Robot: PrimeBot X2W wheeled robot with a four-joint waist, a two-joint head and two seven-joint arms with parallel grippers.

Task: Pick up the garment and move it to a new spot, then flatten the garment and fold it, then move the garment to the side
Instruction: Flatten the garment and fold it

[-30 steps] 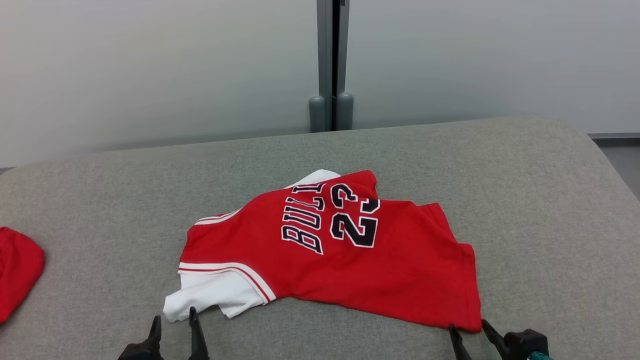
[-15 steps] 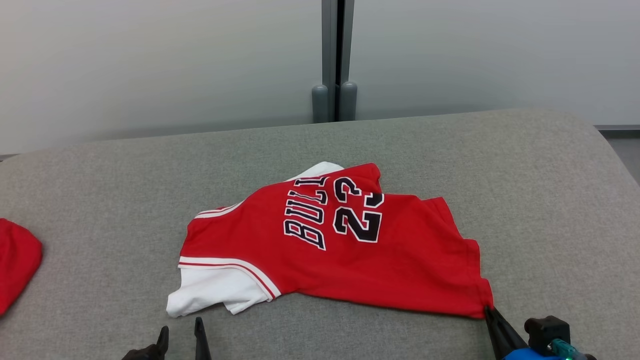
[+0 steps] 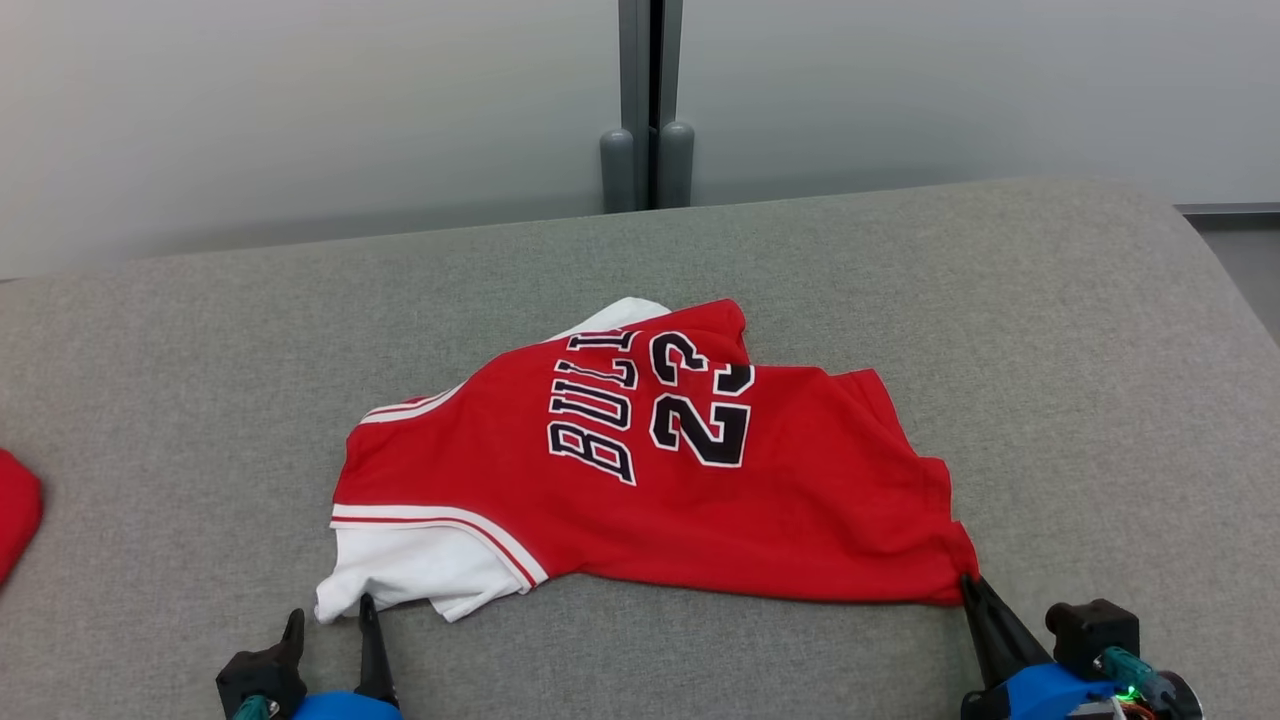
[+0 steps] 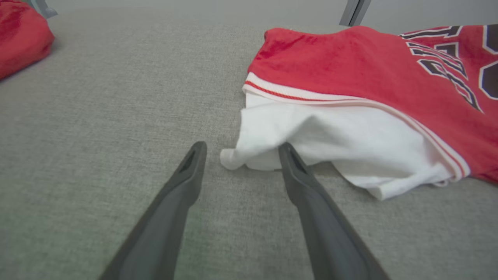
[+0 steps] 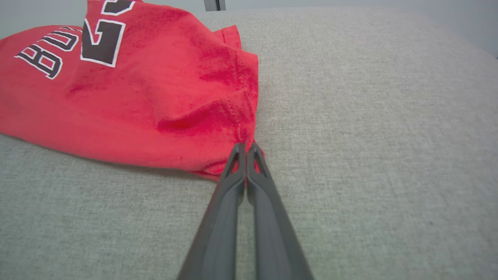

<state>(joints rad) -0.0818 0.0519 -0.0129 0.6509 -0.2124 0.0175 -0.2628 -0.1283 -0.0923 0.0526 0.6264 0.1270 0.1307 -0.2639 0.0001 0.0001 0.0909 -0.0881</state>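
Note:
A red jersey garment with black lettering and a white sleeve lies crumpled on the grey padded surface. My right gripper is shut on the garment's near right hem corner; in the right wrist view the fingers pinch bunched red cloth. My left gripper stands open at the white sleeve corner. In the left wrist view that corner lies between the spread fingertips, resting on the surface, with the red body beyond.
Another red cloth lies at the far left edge, also seen as a red cloth at the upper left of the left wrist view. A grey post stands behind the surface against a pale wall. The surface rounds off at the right.
The right gripper has gone from open beside the hem corner to shut on it. The left gripper has come forward to the white sleeve corner. The camera has shifted a little.

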